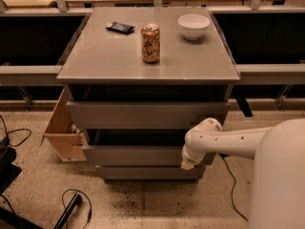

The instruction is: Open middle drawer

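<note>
The grey cabinet [147, 66] has three grey drawer fronts stacked below its top. The middle drawer [133, 155] is the second front; a dark gap shows above its upper edge. The taller top drawer [143, 114] is above it and the lowest drawer [147, 172] below it. My gripper [187, 164] hangs from the white arm [224, 140] and points downward. It is against the right end of the middle drawer's front, at its lower edge.
A drink can [150, 43], a white bowl [193, 26] and a small dark packet [120, 27] stand on the cabinet top. A cardboard box [64, 130] leans against the cabinet's left side. Cables [71, 206] lie on the speckled floor at left.
</note>
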`<state>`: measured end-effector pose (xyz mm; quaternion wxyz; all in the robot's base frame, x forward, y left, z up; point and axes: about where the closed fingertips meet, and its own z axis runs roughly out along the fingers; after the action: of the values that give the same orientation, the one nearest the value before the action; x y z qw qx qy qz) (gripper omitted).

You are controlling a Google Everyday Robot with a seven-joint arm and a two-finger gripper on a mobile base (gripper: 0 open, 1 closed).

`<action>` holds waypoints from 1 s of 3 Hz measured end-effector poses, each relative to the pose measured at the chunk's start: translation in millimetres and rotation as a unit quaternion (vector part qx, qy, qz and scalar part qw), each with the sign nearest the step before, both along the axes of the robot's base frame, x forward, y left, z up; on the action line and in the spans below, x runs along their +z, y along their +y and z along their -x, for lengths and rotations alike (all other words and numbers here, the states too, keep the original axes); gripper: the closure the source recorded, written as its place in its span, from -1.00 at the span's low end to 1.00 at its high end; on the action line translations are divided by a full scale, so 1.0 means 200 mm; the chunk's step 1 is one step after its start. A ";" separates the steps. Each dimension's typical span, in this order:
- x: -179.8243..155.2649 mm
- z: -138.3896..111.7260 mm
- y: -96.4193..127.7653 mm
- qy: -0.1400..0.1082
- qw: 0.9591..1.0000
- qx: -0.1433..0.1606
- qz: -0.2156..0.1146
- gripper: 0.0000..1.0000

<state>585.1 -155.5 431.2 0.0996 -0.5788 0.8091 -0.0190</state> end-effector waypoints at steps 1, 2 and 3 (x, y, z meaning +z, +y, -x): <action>0.04 0.00 0.00 0.000 1.000 0.000 0.000 0.71; 0.08 0.00 0.00 0.000 1.000 0.000 0.000 1.00; 0.13 0.00 0.00 0.000 1.000 0.000 0.000 1.00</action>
<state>586.0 -155.5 456.4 0.0997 -0.5788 0.8092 -0.0190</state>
